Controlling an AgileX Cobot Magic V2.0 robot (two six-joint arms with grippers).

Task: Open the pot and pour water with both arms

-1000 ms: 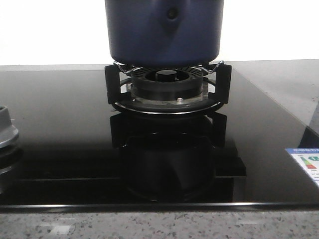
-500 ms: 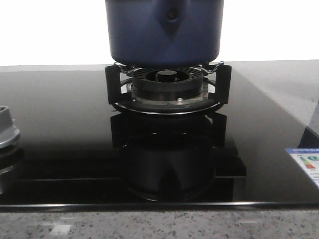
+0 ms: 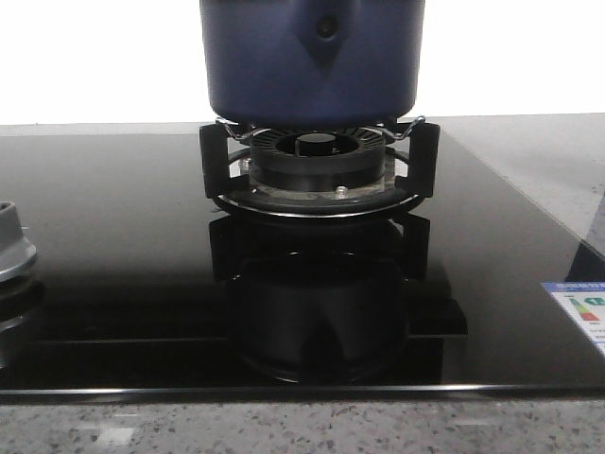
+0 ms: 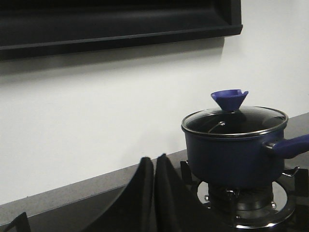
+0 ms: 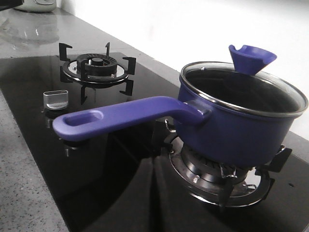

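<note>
The dark navy-blue pot (image 3: 312, 57) stands on the black burner grate (image 3: 317, 165) at the middle back of the hob; no gripper shows in the front view. A glass lid (image 4: 234, 121) with a blue cone knob (image 4: 229, 99) closes the pot. In the left wrist view my left gripper (image 4: 153, 162) is shut and empty, off to the side of the pot (image 4: 231, 154) and apart from it. In the right wrist view my right gripper (image 5: 154, 162) is shut on nothing, low over the glass hob, below the pot's long blue handle (image 5: 116, 116).
A second burner (image 5: 96, 70) and a small silver-grey knob (image 5: 55, 99) lie beyond the handle. A grey metal round part (image 3: 11, 251) sits at the hob's left edge, a label sticker (image 3: 581, 307) at its right. A dark hood (image 4: 120, 24) hangs above.
</note>
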